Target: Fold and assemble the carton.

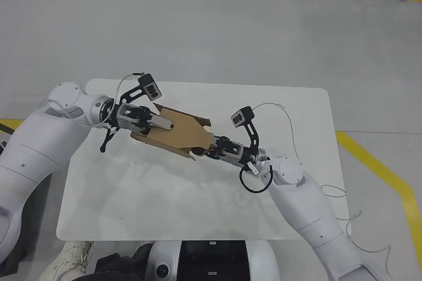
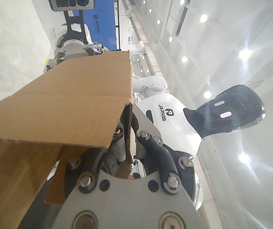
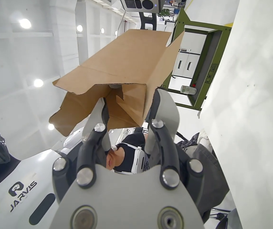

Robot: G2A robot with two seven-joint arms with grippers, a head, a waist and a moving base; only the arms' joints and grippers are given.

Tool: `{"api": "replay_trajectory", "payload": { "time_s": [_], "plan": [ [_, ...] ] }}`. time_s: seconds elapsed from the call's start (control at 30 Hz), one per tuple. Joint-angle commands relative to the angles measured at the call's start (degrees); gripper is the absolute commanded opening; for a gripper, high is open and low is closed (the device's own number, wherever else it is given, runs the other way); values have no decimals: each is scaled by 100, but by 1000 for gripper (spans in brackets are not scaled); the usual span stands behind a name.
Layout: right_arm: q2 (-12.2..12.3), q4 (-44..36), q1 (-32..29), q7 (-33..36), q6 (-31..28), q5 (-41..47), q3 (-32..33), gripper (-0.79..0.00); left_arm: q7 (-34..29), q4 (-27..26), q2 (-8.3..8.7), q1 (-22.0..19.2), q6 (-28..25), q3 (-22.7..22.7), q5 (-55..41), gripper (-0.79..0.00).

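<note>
The right gripper (image 3: 129,102) stands released at the nearer end of the carton (image 1: 179,131), its fingers (image 3: 161,110) parted astride a side wall, one inside the open end and one outside; placed so, it looks ready to steady or spread that wall rather than carry weight; the carton itself hangs over the table (image 1: 197,204), slanting between the two grippers, a half-opened brown tube with its end flaps loose and unfolded, so I judge the folding barely begun; at the farther end the left gripper (image 2: 127,126) is clenched on a cardboard wall, the edge of the sheet pinched between its pads, which is probably what keeps the carton aloft while the other end is worked.
</note>
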Motion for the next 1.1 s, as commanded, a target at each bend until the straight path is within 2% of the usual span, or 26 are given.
{"api": "replay_trajectory", "payload": {
  "time_s": [0.0,0.07,0.13,0.37,0.47,0.73,1.07],
  "plan": [
    [4,-24,-16,16,-53,21,23,-403,0,5,2,4,13,-3,12,-785],
    [11,-61,-43,41,-131,55,60,-354,0,20,1,10,31,-11,-18,-785],
    [26,-77,-81,74,-182,86,120,-339,0,6,-4,33,89,-22,-168,-785],
    [68,-64,-161,92,-71,73,245,-508,0,20,-3,77,259,-60,-442,-785],
    [67,-94,-148,49,6,-48,198,-545,0,32,-5,80,291,-52,-413,-785],
    [59,-296,-129,-161,153,-364,71,-526,0,41,-29,40,322,-10,-268,-785],
    [52,-412,-90,-341,324,-626,-34,-545,0,62,-83,-6,308,46,-175,-785]
  ]
}}
